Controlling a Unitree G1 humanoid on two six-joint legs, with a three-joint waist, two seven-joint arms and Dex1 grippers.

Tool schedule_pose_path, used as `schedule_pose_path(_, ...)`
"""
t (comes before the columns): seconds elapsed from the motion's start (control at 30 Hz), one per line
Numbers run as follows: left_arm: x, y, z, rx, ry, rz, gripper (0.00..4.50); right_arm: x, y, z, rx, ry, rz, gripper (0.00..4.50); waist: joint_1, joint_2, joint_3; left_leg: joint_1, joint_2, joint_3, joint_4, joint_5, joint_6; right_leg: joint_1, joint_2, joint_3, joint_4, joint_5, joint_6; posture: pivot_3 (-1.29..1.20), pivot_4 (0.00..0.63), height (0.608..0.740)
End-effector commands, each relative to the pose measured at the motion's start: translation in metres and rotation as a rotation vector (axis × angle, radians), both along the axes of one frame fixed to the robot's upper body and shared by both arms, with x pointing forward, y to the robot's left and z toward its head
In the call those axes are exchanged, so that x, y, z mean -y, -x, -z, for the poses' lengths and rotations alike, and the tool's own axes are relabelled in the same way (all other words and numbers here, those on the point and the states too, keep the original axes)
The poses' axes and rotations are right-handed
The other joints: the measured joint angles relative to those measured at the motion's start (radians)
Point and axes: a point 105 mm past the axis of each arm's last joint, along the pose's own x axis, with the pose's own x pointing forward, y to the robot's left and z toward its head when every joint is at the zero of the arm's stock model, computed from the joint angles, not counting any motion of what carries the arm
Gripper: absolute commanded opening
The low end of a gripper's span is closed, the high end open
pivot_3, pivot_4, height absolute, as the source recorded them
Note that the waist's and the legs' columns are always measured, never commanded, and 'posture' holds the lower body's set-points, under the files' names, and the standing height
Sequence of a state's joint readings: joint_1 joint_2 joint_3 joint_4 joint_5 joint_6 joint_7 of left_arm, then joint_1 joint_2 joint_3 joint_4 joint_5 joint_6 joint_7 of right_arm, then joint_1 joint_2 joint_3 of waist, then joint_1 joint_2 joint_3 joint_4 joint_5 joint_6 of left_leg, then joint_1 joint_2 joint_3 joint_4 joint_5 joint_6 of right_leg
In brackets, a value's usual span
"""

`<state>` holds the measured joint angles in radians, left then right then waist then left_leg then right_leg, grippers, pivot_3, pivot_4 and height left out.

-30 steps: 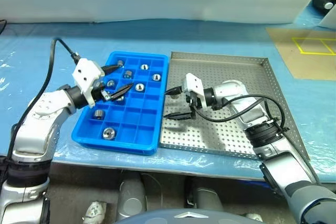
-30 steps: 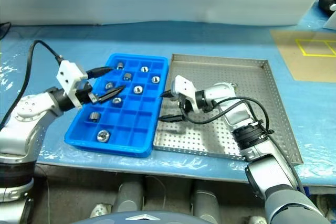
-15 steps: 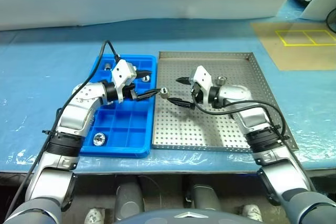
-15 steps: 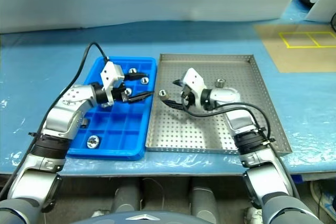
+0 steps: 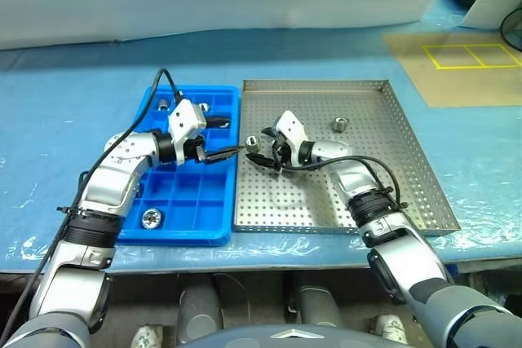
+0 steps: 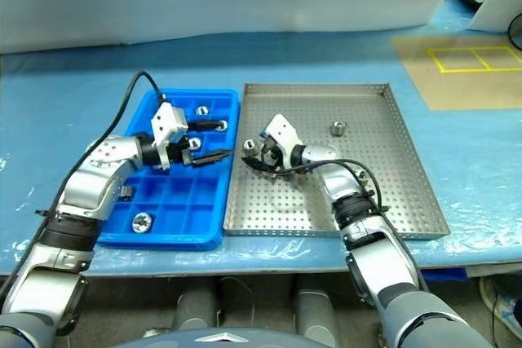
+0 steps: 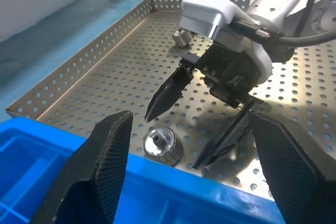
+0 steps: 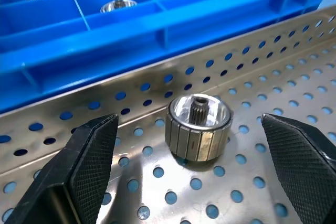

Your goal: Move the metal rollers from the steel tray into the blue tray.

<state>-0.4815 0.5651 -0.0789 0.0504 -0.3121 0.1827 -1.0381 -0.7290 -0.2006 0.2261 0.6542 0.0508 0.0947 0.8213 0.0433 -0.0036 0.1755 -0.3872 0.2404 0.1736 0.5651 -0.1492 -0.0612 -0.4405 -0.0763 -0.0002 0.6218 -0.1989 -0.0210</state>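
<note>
Presently, one metal roller (image 8: 198, 126) stands on the perforated floor of the steel tray (image 5: 383, 169), close to the rim that borders the blue tray (image 5: 188, 201); knurled side, hole uppermost. Right gripper (image 5: 263, 146): fingers spread wide, one to each side of this roller, not touching it. Left gripper (image 5: 222, 138): fingers apart, nothing between them, tips reaching over the blue tray's edge toward the same roller and facing the right gripper at close range. Second roller (image 5: 340, 125): on the steel tray floor nearer the far rim, well apart from both grippers. Blue tray: touching the steel tray's left side; several rollers (image 5: 151, 218) in its compartments, one in a near compartment, others at the far end. Both trays rest on a blue table cover (image 5: 65, 120).
</note>
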Motion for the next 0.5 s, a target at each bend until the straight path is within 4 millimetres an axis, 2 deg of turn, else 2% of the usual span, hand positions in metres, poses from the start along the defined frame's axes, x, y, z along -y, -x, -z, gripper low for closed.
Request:
schedule_pose_path(0.03,-0.005,0.006,-0.012,0.041,0.0,0.012,3.69,-0.007,-0.005,-0.003,0.042,0.002,0.002,4.5,0.001,0.0,0.0,0.0,0.0,0.0,0.0,0.0,0.0,0.0,0.0,0.0,0.0,0.0,0.0,-0.05,0.15,0.74)
schedule_pose_path(0.23,-0.009,0.008,-0.007,0.03,-0.009,-0.002,3.69,-0.008,-0.019,0.002,0.045,-0.045,0.124,4.5,0.001,0.0,0.0,0.002,0.0,0.0,0.0,0.0,0.001,0.001,0.0,0.0,0.001,0.001,-0.001,-0.05,0.15,0.74)
schedule_pose_path(0.43,-0.007,0.01,-0.006,0.027,-0.014,0.0,3.69,-0.014,-0.017,0.006,0.044,-0.055,0.108,4.5,0.0,0.0,0.0,0.002,0.0,0.0,0.0,0.0,0.001,0.0,0.0,0.0,0.001,0.001,-0.001,-0.05,0.15,0.74)
schedule_pose_path(0.5,-0.007,0.01,-0.006,0.028,-0.014,0.0,3.74,-0.014,-0.016,0.006,0.045,-0.06,0.103,4.11,-0.001,0.0,0.0,0.002,0.001,0.0,0.0,0.0,0.001,0.0,0.0,0.0,0.001,0.001,-0.001,-0.05,0.15,0.74)
